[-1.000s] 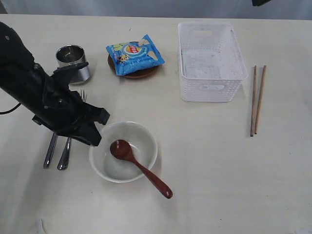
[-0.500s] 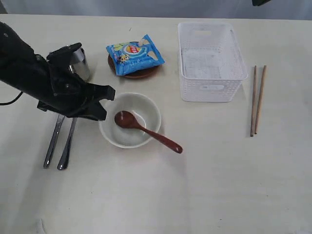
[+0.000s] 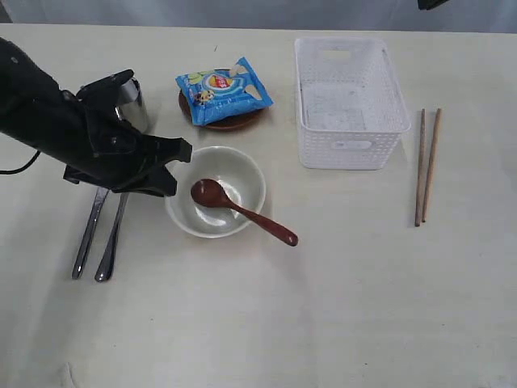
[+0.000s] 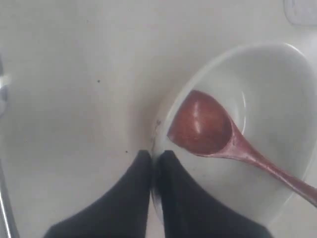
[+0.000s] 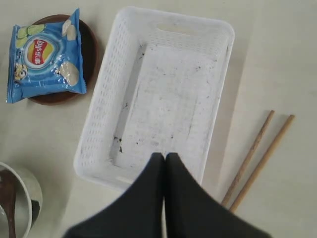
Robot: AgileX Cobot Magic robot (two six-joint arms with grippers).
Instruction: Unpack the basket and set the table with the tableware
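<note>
Left hand [image 4: 154, 155] tight on bowl [image 4: 270, 94] rim

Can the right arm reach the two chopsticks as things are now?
Probably yes. The chopsticks lie bare on the table beside the basket, with nothing over them. The right gripper is above the basket, shut, so it must open first.

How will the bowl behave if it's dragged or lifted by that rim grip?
The bowl looks rigid and glazed, so it would probably slide easily on the table rather than flex. Held by the left gripper, jaws pinching one rim point, it may tilt when lifted. The spoon leans loose over the rim and could slip out.
</note>
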